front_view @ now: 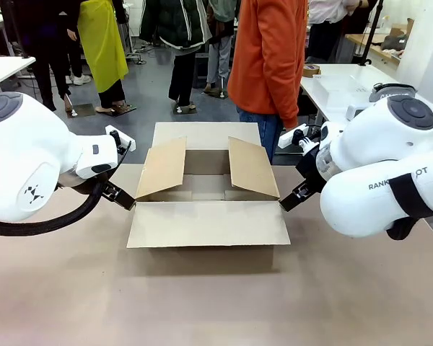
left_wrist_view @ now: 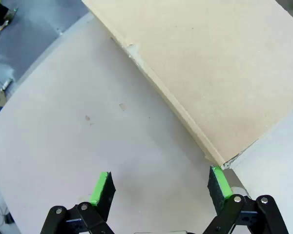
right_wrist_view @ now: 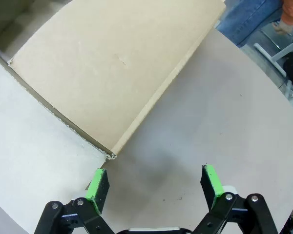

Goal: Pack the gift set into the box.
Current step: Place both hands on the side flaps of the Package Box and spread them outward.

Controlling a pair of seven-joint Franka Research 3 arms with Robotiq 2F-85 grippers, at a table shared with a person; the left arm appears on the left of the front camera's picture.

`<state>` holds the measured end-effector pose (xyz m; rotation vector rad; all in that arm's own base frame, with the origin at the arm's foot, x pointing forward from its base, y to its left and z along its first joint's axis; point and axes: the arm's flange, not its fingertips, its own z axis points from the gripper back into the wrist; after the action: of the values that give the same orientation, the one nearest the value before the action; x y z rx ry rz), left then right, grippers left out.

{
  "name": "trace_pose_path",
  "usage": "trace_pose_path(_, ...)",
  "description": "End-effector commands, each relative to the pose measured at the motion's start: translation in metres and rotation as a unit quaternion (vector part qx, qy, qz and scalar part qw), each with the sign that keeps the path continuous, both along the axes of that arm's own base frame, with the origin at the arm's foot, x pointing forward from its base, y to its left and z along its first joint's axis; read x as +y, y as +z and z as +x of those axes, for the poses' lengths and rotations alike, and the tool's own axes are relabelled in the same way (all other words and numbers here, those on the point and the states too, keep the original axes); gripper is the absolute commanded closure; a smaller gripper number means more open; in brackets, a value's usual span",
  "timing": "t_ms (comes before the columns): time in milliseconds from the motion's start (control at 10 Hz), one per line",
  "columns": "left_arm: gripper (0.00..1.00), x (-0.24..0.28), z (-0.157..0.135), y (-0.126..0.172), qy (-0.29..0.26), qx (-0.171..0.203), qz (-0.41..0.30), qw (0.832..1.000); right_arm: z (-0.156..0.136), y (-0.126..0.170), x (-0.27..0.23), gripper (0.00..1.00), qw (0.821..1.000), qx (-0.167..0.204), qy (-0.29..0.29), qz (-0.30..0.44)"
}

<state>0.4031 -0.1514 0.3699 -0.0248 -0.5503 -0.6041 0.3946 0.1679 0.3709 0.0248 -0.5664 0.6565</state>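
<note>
The box (front_view: 206, 189) is a brown cardboard carton in the middle of the table, with the front and back flaps spread open and the two side flaps leaning inward. My left gripper (front_view: 123, 196) hovers at its near left corner. In the left wrist view that gripper (left_wrist_view: 160, 187) is open, one green pad (left_wrist_view: 219, 183) just below the corner of the side flap (left_wrist_view: 210, 68). My right gripper (front_view: 289, 200) is at the near right corner. In the right wrist view it (right_wrist_view: 155, 183) is open, one pad (right_wrist_view: 98, 184) just under the corner of the flap (right_wrist_view: 112, 63). Neither holds anything. The gift set is out of view.
A person in an orange top (front_view: 270, 58) stands at the far side, just behind the box. White tables (front_view: 346, 86) stand at the back right, one bearing a small brown carton (front_view: 311, 71). Bare tabletop (front_view: 202, 303) lies in front of the box.
</note>
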Motion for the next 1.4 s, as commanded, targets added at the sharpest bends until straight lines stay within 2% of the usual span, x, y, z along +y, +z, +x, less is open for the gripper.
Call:
trace_pose_path(0, 0.0, 0.0, 0.0, 0.0, 0.0, 0.0, 0.0, 1.0, 0.0, 0.0, 0.0, 0.0, 1.0, 0.0, 0.0, 0.0)
trace_pose_path(600, 0.0, 0.0, 0.0, 0.0, 0.0, 0.0, 0.0, 1.0, 0.0, 0.002, -0.001, 0.0, 1.0, 0.0, -0.002, -0.009)
trace_pose_path(700, 0.0, 0.004, -0.009, 0.013, -0.008, -0.011, 0.009, 1.0, -0.004, 0.015, -0.008, 0.0, 1.0, -0.006, -0.001, -0.014)
trace_pose_path(800, 0.0, 0.018, -0.034, 0.045, -0.034, 0.021, 0.003, 0.999, -0.016, 0.048, -0.028, 0.0, 1.0, 0.013, -0.001, -0.007)
trace_pose_path(900, 0.0, 0.037, -0.061, 0.072, -0.028, 0.024, 0.0, 0.999, -0.034, 0.079, -0.048, 0.0, 1.0, 0.021, -0.012, -0.01)
trace_pose_path(1000, 0.0, 0.059, -0.087, 0.098, 0.006, 0.032, -0.009, 0.999, -0.056, 0.109, -0.068, 0.0, 1.0, 0.021, -0.016, 0.005)
trace_pose_path(1100, 0.0, 0.081, -0.113, 0.122, 0.026, 0.019, -0.051, 0.998, -0.076, 0.135, -0.089, 0.0, 0.999, 0.018, -0.034, 0.038)
trace_pose_path(1200, 0.0, 0.109, -0.14, 0.139, 0.009, 0.017, -0.13, 0.991, -0.092, 0.153, -0.12, 0.0, 0.993, 0.026, -0.055, 0.101)
trace_pose_path(1300, 0.0, 0.148, -0.152, 0.149, 0.021, 0.021, -0.207, 0.978, -0.098, 0.161, -0.154, 0.0, 0.975, 0.058, -0.106, 0.185)
